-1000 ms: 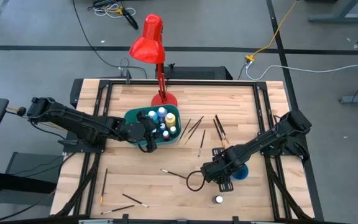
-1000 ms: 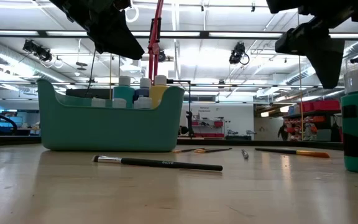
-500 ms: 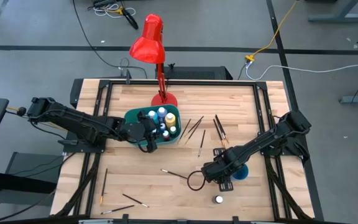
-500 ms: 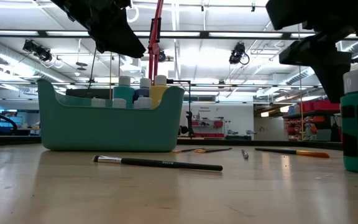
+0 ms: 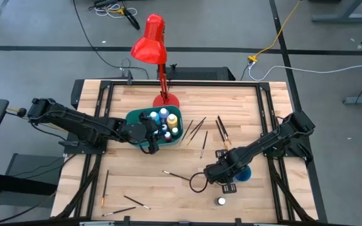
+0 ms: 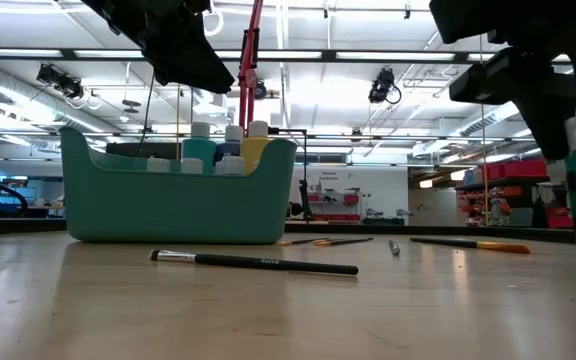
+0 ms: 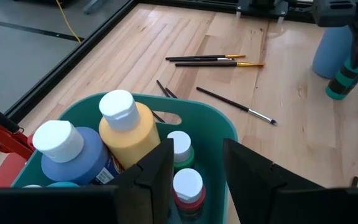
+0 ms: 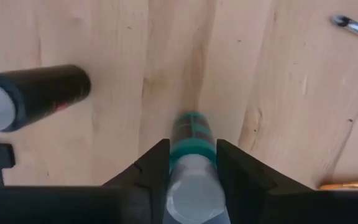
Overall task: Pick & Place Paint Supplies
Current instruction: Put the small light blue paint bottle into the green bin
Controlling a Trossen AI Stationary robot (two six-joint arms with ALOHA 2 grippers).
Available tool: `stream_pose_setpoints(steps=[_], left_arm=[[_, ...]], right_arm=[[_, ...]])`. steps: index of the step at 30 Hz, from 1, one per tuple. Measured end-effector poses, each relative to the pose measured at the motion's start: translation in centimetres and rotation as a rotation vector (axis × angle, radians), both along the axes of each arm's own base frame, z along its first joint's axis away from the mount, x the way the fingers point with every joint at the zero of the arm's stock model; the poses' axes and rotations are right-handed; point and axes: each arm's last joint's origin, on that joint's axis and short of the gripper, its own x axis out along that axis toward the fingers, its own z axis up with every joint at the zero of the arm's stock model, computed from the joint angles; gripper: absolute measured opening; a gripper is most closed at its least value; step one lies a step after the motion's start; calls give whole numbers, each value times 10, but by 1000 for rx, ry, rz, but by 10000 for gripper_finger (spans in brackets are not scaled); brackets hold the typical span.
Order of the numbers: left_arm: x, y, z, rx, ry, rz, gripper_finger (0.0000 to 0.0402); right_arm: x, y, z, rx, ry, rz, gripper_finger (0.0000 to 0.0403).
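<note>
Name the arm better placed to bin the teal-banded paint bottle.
Right: the right gripper is already shut on the small teal-banded paint bottle. The left gripper hangs open over the teal plastic bin.

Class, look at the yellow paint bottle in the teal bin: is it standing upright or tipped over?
Upright. In the left wrist view the yellow bottle stands with its white cap on top inside the teal bin; the low view shows its cap above the rim.

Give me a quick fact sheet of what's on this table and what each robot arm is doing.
Left gripper: open, above the teal bin
Bin contents: paint bottles, including a yellow one and a blue one
Right gripper: shut on a teal bottle
Loose on table: paintbrushes, one white-capped bottle
Also there: red lamp
</note>
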Motion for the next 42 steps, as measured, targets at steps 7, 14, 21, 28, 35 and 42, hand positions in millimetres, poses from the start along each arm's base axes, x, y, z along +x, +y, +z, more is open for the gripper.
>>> stream_pose_setpoints(steps=[7, 14, 21, 28, 35, 42], left_arm=[[0, 0, 0, 0, 0, 0, 142], [0, 0, 0, 2, 1, -1, 142], [0, 0, 0, 3, 1, -1, 142], [0, 0, 0, 20, 8, -12, 142], [1, 0, 2, 60, 5, -37, 142], [1, 0, 2, 62, 7, -39, 142]], right_arm=[[1, 1, 0, 21, -4, 13, 124], [12, -3, 1, 11, -103, 80, 122], [39, -26, 11, -70, -293, 135, 122], [72, -57, 20, -64, -459, 181, 124], [113, -72, 19, -108, -487, 227, 122], [137, -82, -1, -129, -384, 270, 122]])
